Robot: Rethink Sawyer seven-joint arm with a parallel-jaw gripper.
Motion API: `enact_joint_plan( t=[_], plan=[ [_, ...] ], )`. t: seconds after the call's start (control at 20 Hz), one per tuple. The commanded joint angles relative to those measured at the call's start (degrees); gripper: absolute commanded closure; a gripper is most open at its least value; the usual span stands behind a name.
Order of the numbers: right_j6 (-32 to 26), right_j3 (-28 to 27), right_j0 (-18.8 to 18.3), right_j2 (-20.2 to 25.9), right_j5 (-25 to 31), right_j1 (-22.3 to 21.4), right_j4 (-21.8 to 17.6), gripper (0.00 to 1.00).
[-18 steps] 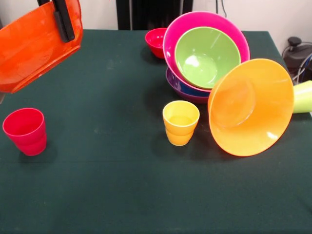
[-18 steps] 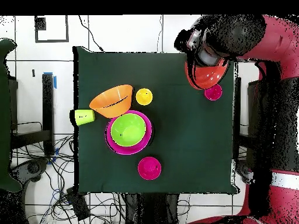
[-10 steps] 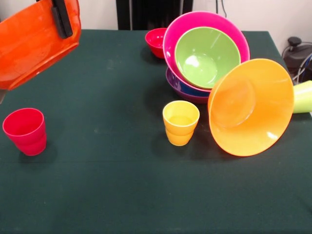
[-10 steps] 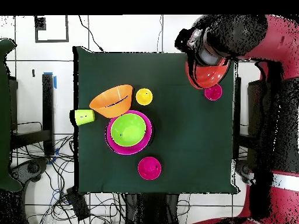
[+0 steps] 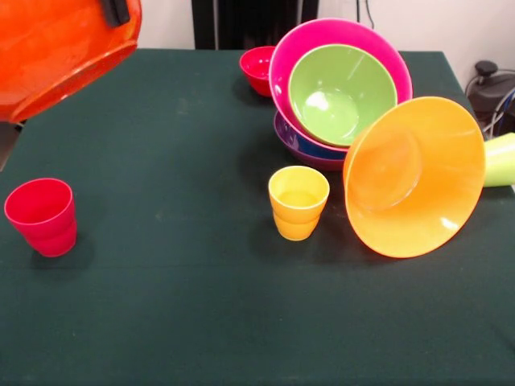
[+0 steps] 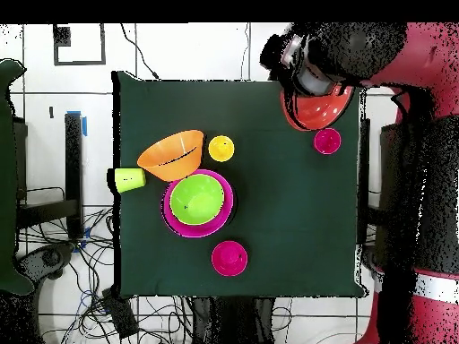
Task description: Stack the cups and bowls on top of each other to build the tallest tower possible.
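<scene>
On the desk (image 5: 161, 322), the tower (image 5: 338, 88) has 3 bowls nested. High at the desk's corner, the gripper (image 5: 117, 10) is clamped on the red-orange bowl (image 5: 56, 48); 3 cups remain unstacked.

Red arm (image 6: 430, 134) w/ black sections, white band low down; black claw (image 5: 117, 11) finger.

Red-orange bowl (image 5: 56, 52); pink bowl (image 5: 286, 56) around lime green bowl (image 5: 342, 92), purple bowl (image 5: 294, 145) beneath. Light orange bowl (image 5: 414, 177). Yellow cup (image 5: 298, 203), red cup (image 5: 42, 215). Dark green tablecloth (image 5: 177, 305).
</scene>
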Motion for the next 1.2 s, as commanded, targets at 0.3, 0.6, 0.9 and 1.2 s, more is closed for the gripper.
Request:
enact_joint_plan(
  t=[0.3,0.6,0.9,1.2],
  plan=[
    [7.36,4.91,7.44,-5.55,-1.03,-2.59,0.94,1.0],
    [9.56,5.8,9.31,-7.87,-3.08,-2.77,1.73,1.0],
    [13.05,9.06,11.38,-10.72,-7.33,-3.55,2.99,1.0],
    [15.99,12.04,13.48,-13.88,-12.01,-3.91,4.43,1.0]
  ],
)
